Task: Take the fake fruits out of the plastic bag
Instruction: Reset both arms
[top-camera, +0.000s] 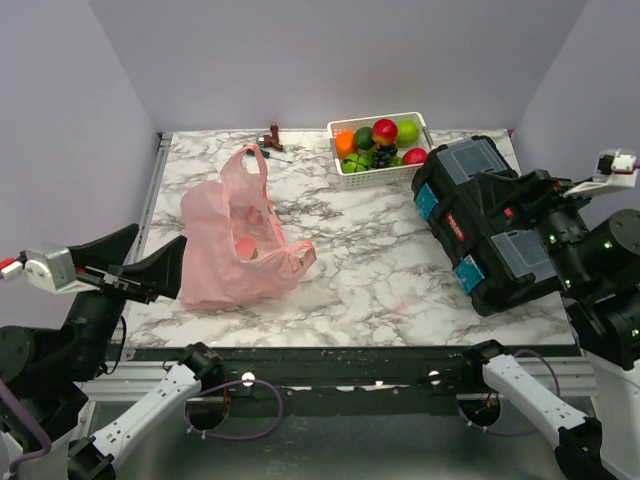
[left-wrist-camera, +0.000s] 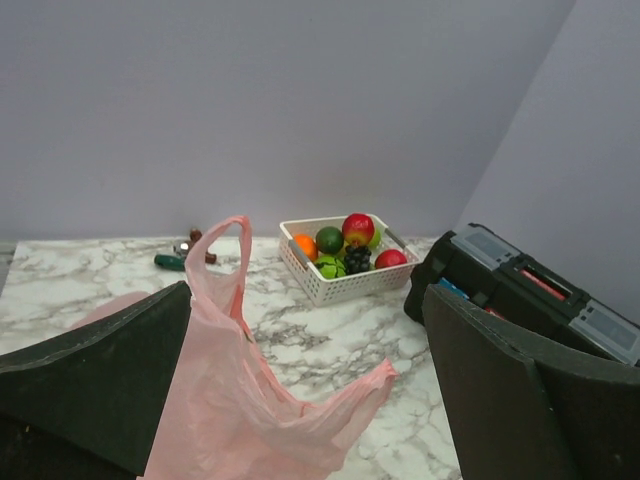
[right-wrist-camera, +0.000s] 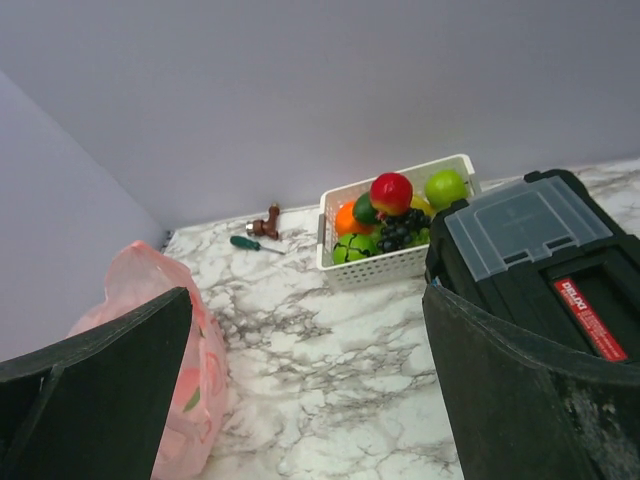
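Observation:
The pink plastic bag (top-camera: 238, 248) lies slumped on the left of the marble table, one loop handle standing up. A peach-coloured fruit (top-camera: 247, 249) shows faintly through it; it also shows in the right wrist view (right-wrist-camera: 186, 385). Other fake fruits (top-camera: 378, 142) lie in a white basket (top-camera: 372, 178) at the back: an orange, red apples, a green apple, grapes. My left gripper (top-camera: 140, 262) is open and empty just left of the bag (left-wrist-camera: 250, 400). My right gripper (top-camera: 530, 200) is open and empty above the black toolbox, far from the bag.
A black toolbox (top-camera: 480, 225) with clear lid panels fills the right side of the table. A green-handled screwdriver (top-camera: 272, 152) and a small brown fitting (top-camera: 272, 135) lie at the back near the wall. Bare marble lies between bag and toolbox.

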